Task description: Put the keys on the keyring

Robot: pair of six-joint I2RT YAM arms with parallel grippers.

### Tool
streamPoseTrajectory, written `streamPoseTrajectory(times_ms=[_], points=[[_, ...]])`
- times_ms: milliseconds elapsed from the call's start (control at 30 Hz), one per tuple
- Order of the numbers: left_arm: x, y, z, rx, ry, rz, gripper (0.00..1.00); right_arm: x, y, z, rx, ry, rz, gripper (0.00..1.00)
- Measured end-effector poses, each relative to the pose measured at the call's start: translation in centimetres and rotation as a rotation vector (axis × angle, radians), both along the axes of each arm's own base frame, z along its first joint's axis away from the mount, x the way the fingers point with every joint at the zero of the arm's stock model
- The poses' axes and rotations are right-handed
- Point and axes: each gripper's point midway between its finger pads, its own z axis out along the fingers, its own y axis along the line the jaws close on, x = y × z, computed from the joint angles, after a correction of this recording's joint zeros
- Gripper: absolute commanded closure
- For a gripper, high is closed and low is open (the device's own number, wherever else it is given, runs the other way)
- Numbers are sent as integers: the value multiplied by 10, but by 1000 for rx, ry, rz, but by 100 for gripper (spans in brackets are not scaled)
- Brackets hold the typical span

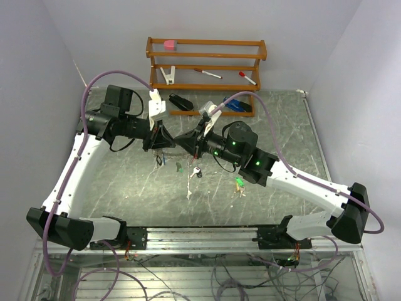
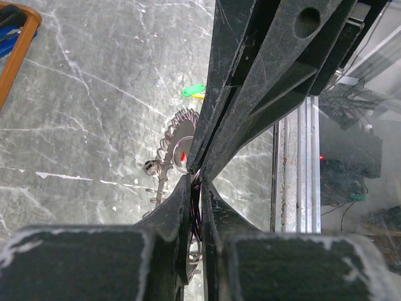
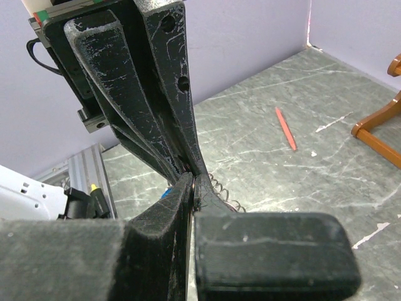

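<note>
In the top view the left arm (image 1: 69, 169) is rising from its base at the lower left, bending at the upper left and reaching in toward the middle of the frame. The right arm (image 1: 301, 182) is sweeping from the lower right up to the same spot, so the two wrists are facing each other tip to tip above the centre of the surface (image 1: 125, 188).

The left end effector (image 2: 198, 188) is clenched to a thin slit at the lower middle of its wrist view, with a fine reddish strand sitting in that slit. I cannot tell whether it is actually pinching the wire. The right end effector (image 3: 192, 185) is clenched fully, its tips meeting the other's tips. What it is pinching is hidden.

The keyring (image 2: 170, 143), edged with a coiled wire spiral, is hanging just left of the meeting tips and touching them. Loose keys (image 1: 239, 183) with coloured tags are lying on the surface just below centre, apart from the ring.
</note>
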Motion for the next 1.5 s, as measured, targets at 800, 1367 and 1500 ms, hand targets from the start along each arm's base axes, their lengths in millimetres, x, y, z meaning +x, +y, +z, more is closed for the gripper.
streamPoseTrajectory(times_ms=[800, 1367, 1500], points=[[-1, 4, -11, 28, -9, 8, 69, -1, -3, 1, -1, 0, -10, 100], [0, -1, 1, -6, 10, 8, 83, -1, -7, 11, 24, -16, -18, 100], [0, -2, 3, -17, 25, 13, 83, 0, -7, 12, 27, -17, -23, 100]])
